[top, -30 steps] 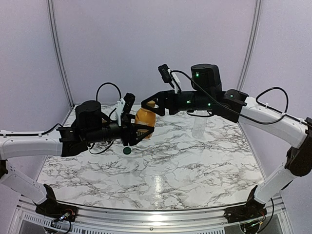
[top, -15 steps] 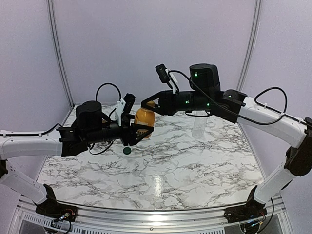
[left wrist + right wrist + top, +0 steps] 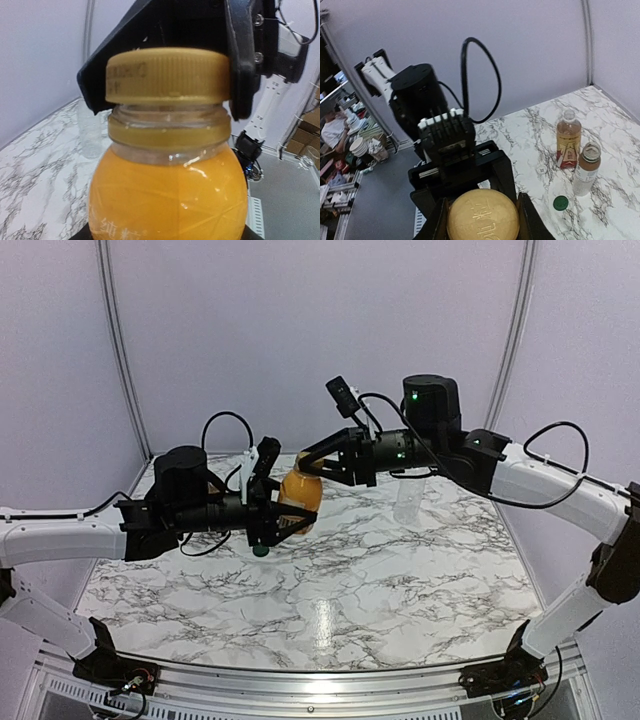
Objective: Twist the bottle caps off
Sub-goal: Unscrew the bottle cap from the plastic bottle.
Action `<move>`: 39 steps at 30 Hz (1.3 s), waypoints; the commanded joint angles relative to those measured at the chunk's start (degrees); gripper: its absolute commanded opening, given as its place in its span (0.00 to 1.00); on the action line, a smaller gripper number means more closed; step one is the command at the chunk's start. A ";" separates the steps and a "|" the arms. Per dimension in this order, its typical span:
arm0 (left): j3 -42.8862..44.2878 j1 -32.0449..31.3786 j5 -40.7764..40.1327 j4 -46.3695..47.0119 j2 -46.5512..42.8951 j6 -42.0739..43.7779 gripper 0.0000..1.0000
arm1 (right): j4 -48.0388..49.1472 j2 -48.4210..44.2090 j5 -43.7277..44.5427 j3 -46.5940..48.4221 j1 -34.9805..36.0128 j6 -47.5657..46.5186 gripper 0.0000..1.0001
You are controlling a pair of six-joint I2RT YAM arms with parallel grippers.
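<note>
The white-and-grey marbled table (image 3: 420,580) lies under the round plastic orange juice bottle (image 3: 299,495), which is held clear of the surface. The left gripper (image 3: 283,512) is clamped on this bottle's lower body, the same grip as a second ago. The right gripper (image 3: 314,462) comes in from the bottle's right. Its jaws stood apart around the neck a second ago and are now pressed against both sides of the ribbed golden-yellow screw cap (image 3: 167,75). The cap sits on the neck with the black fingers (image 3: 243,65) flanking it. The right arm's wrist has shifted slightly rightward, and the bottle now leans a little. The tall clear plastic bottle (image 3: 408,502) stands on the table well to the juice bottle's right. In the right wrist view, the amber tea bottle with red label (image 3: 568,137) and the short white-labelled bottle (image 3: 585,172) stand to the juice bottle's right, both uncapped. The dark green round cap (image 3: 560,202) lies beside them.
</note>
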 commanded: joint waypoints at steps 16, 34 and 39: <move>3.66 -0.23 29.54 2.96 -1.57 -3.22 0.17 | 6.74 -0.76 -28.09 -2.05 -3.28 -10.71 0.25; 3.07 0.87 16.24 2.96 -0.75 -2.89 0.16 | 2.50 -3.24 -17.78 -2.55 -2.73 -8.31 0.74; 2.64 0.88 10.74 2.92 -0.80 -2.38 0.17 | 2.93 -4.55 -12.80 -1.76 -2.65 -4.33 0.85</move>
